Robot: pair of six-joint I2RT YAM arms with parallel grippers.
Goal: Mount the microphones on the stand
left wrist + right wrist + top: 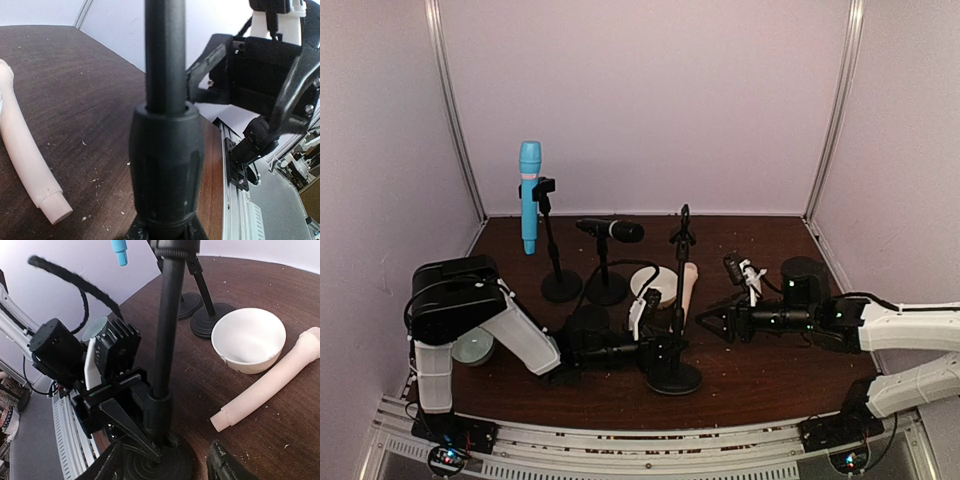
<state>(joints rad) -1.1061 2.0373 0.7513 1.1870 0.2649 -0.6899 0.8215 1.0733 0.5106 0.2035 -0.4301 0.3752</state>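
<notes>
Left end effector (660, 352) is clamped shut on the lower pole of the near stand (678, 380), close to the near edge of the worktop (770, 370). The right end effector (712, 321) hangs just beside that pole on its right, fingers spread wide and holding nothing.

Two of the three jobs look done. The light blue microphone (529, 196) stands upright in the clip of the tall stand (561, 286) toward the far-left corner. The black microphone (612, 230) lies level on the short stand (607, 290) beside it.

Left to do is the cream-pink microphone (265, 387), which lies flat near the middle of the worktop. It is just beside the white bowl (248, 340) and just behind the near stand, whose top clip (682, 236) is empty.

Both arms reach low and nearly level across the worktop toward each other. The left forearm stretches rightward from a folded elbow and the right stretches leftward, the wrists meeting near the stand's base.
</notes>
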